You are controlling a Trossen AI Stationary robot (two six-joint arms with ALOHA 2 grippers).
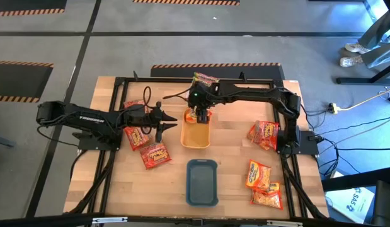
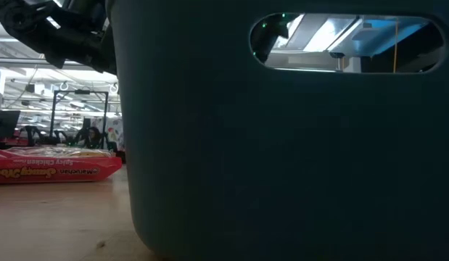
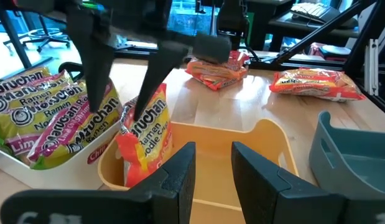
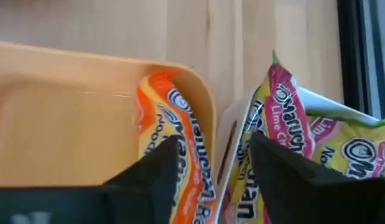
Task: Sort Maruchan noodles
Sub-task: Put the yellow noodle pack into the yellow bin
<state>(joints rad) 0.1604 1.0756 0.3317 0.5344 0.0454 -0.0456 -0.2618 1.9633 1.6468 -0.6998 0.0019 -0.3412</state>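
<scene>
An orange Maruchan noodle packet point(image 3: 144, 140) stands on end in the orange tray point(image 1: 196, 135), leaning on the tray's far wall. My right gripper point(image 3: 124, 81) hangs open just above it, pointing steeply down, one finger on either side of the packet's top edge. Beside that tray, a white tray point(image 3: 12, 157) holds green-pink packets point(image 3: 49, 112). My left gripper point(image 3: 214, 171) waits open and level at the orange tray's left side point(image 1: 168, 123), with nothing between its fingers. Red packets point(image 1: 144, 145) lie flat on the table under the left arm. My right gripper stands with its fingers point(image 3: 150, 81) apart about the orange packet's upper edge point(image 3: 152, 109), coming from above. I cannot tell whether a finger touches it. The packet rests on its lower end in the tray.
A teal tray point(image 1: 201, 181) stands near the front edge and fills the low view point(image 2: 282, 145). More packets lie at the table's right point(image 1: 264, 133) and front right point(image 1: 261, 184). A red packet point(image 2: 54, 167) lies flat in the low view. A person's feet point(image 1: 353, 53) show beyond the table.
</scene>
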